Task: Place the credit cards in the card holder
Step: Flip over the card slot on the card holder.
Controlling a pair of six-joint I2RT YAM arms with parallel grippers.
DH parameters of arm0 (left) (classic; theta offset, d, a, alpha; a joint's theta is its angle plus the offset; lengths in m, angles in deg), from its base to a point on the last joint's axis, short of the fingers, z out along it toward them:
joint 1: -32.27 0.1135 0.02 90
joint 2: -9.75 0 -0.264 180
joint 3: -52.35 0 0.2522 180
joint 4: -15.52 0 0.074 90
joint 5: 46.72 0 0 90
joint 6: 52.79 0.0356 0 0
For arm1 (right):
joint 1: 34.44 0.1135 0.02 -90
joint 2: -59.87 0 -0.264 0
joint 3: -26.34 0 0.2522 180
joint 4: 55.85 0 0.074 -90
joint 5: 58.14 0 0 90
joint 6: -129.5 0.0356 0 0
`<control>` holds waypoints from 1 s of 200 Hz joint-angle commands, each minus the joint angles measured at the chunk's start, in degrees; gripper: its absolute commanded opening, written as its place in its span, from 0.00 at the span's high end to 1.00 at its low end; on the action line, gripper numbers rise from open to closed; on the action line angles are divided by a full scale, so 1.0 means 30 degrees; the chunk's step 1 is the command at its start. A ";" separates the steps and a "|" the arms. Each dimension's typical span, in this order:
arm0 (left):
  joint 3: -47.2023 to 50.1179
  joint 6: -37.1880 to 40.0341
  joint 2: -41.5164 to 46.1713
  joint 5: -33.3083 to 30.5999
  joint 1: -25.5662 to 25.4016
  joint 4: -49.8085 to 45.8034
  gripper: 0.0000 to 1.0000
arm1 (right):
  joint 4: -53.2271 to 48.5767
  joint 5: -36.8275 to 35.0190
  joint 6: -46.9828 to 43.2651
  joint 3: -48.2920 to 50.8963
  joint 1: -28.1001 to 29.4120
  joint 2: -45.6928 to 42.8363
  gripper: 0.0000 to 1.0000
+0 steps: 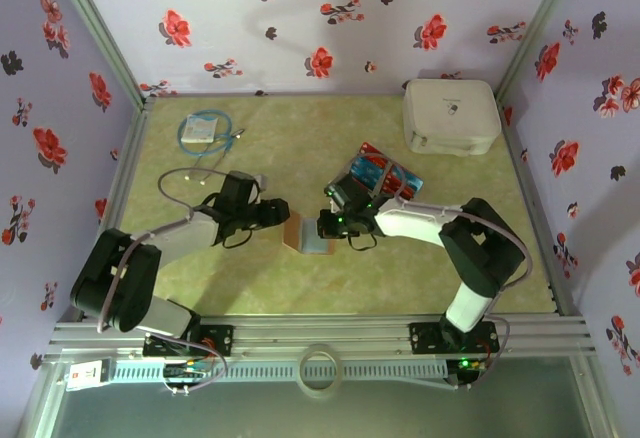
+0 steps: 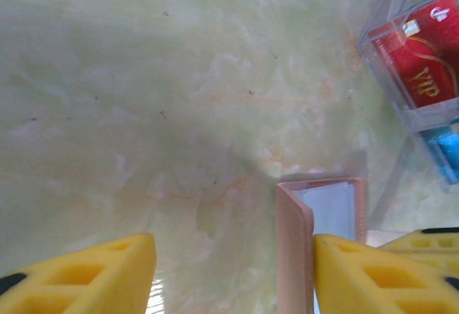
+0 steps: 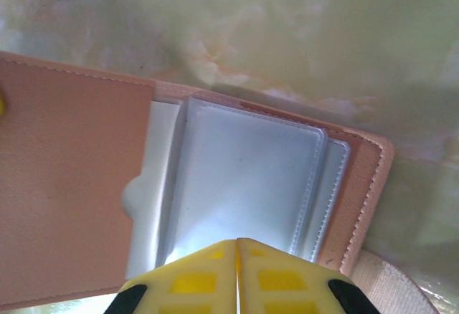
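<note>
Holder [image 1: 303,234] open at table [image 1: 200,278] centre, spread axis about 10–4 o'clock: tan flap at 10, grey pockets at 4. Left end effector [image 2: 233,264] open beside flap; right end effector [image 3: 238,248] closed over pockets. Cards [image 1: 378,170] at 1 o'clock.

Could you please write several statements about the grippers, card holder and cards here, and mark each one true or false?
1. The left gripper has its fingers wide apart. True.
2. The card holder is folded shut. False: it is open, with its clear inner pockets showing.
3. A red card lies in the clear tray. True.
4. The white case sits at the near left. False: it sits at the far right.
5. The right gripper is shut, its tips at the holder's pockets. True.
</note>
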 commanded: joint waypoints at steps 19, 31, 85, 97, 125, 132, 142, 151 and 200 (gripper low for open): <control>-0.1264 0.2685 0.0230 -0.2392 -0.0277 -0.4272 0.39 | 0.1063 -0.0507 0.0061 0.1150 -0.0309 0.0217 0.92; -0.1453 0.2951 -0.0038 -0.3070 -0.0468 -0.4947 0.39 | 0.1162 -0.0507 0.0107 0.1349 -0.0368 0.0306 0.93; -0.1887 0.3519 -0.1344 -0.5430 -0.1539 -0.6080 0.38 | 0.1657 -0.0509 0.0361 0.1902 -0.0401 0.0658 0.94; -0.1916 0.3593 -0.1627 -0.5820 -0.1748 -0.6030 0.38 | 0.1742 -0.0552 0.0412 0.2013 -0.0427 0.0725 0.94; -0.2027 0.3723 -0.2380 -0.6395 -0.2056 -0.5978 0.38 | 0.1881 -0.0508 0.0529 0.2084 -0.0416 0.0762 0.94; -0.2060 0.3772 -0.2575 -0.6432 -0.2122 -0.5966 0.38 | 0.1893 -0.0478 0.0560 0.2086 -0.0416 0.0761 0.94; -0.2164 0.3831 -0.2848 -0.6526 -0.2162 -0.5971 0.37 | 0.1859 -0.0456 0.0564 0.2041 -0.0416 0.0697 0.94; -0.2288 0.3893 -0.3015 -0.6618 -0.2206 -0.6032 0.37 | 0.1794 -0.0452 0.0582 0.1976 -0.0416 0.0658 0.94; -0.3312 0.4069 -0.3213 -0.7032 -0.2146 -0.6358 0.31 | 0.0306 -0.0421 -0.0029 0.0548 -0.0444 -0.0150 0.84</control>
